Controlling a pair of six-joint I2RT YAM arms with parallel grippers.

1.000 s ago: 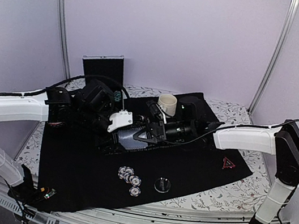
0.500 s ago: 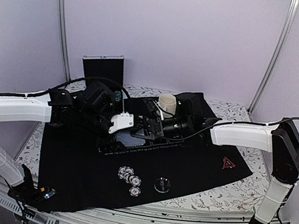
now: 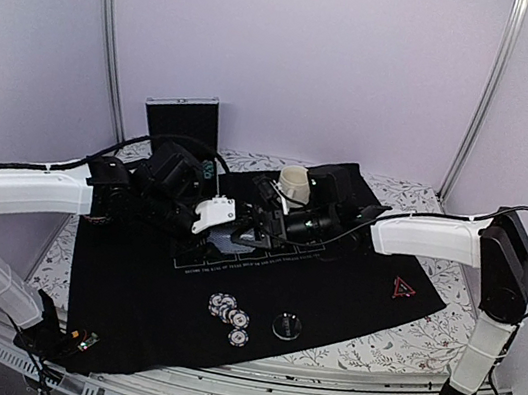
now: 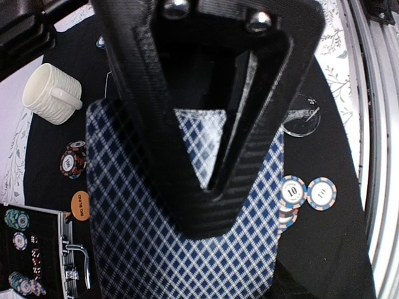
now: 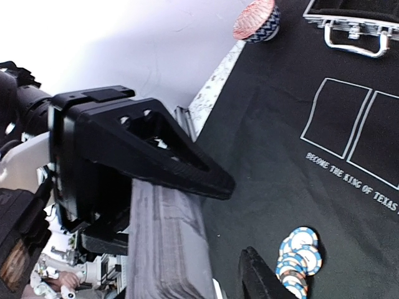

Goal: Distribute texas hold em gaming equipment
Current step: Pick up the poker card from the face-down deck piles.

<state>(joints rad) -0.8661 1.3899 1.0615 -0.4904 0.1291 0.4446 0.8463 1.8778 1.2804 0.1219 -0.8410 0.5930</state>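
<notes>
A deck of blue diamond-backed playing cards [image 4: 187, 255] hangs above the black mat [image 3: 147, 290], between both grippers. My right gripper's finger lies over the top card, its other finger hidden behind the deck; my left gripper is shut on the deck. In the right wrist view the deck's grey edge [image 5: 165, 249] rests against a finger of my left gripper, which reaches in from the left, while my right gripper is open. Striped poker chips [image 3: 230, 311] and a dark disc [image 3: 287, 324] lie near the mat's front. A red-edged triangle [image 3: 402, 289] lies at the right.
A cream mug [image 3: 295, 180] stands just behind the grippers. An open metal case [image 3: 181, 123] with chips sits at the back left. An orange disc [image 4: 80, 205] and a small chip stack [image 4: 73, 161] lie near the mug. White card outlines [image 5: 349, 124] are printed on the mat.
The right gripper's jaws have opened off the deck while the left gripper's jaws closed onto it. Both grippers drifted slightly toward the back of the mat.
</notes>
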